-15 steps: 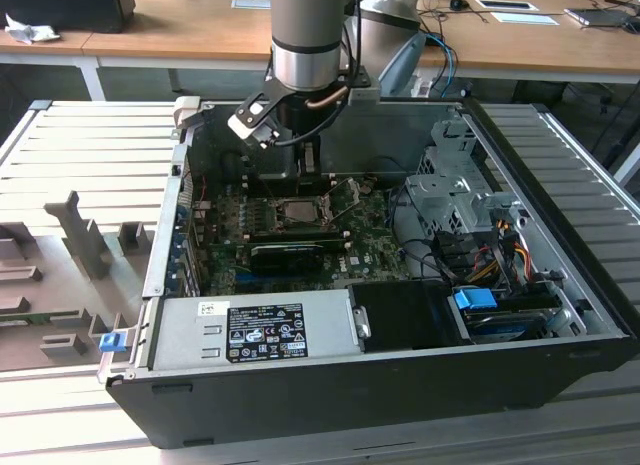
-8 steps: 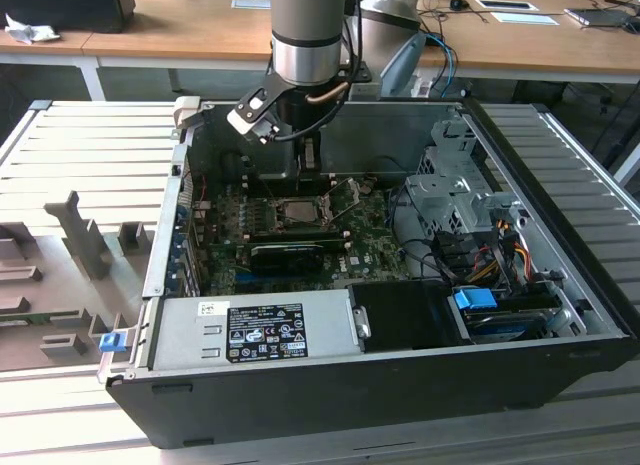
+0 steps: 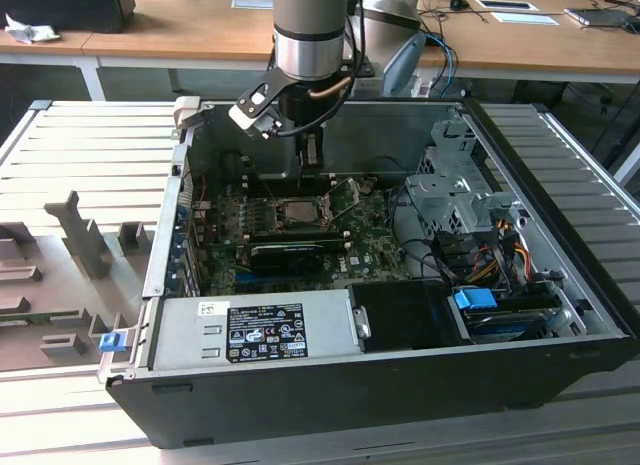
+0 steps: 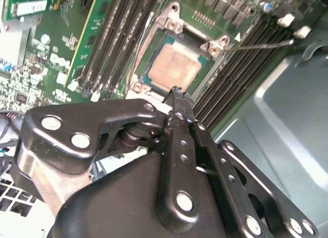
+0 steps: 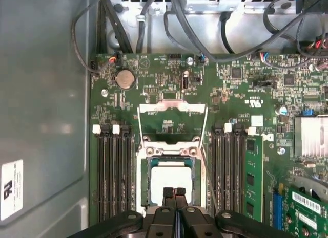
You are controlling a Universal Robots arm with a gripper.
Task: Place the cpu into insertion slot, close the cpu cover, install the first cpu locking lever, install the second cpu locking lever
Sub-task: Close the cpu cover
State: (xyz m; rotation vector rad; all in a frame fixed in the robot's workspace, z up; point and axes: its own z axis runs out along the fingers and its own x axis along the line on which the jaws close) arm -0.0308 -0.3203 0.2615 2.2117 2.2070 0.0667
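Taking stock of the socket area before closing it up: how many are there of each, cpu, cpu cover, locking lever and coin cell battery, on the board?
cpu: 1
cpu cover: 1
locking levers: 2
coin cell battery: 1
Total: 5

The exterior view looks down at a slant into the open computer case [image 3: 330, 405], far enough off for us to see all of it and the arm [image 3: 310, 35] over it. In the first wrist view we face straight down on the motherboard [image 5: 241, 89], close in. In the second wrist view we look obliquely past the gripper [image 4: 177, 94], closer still. Both wrist views share the cpu [image 5: 170, 179] and flanking memory slots [image 5: 115, 171].
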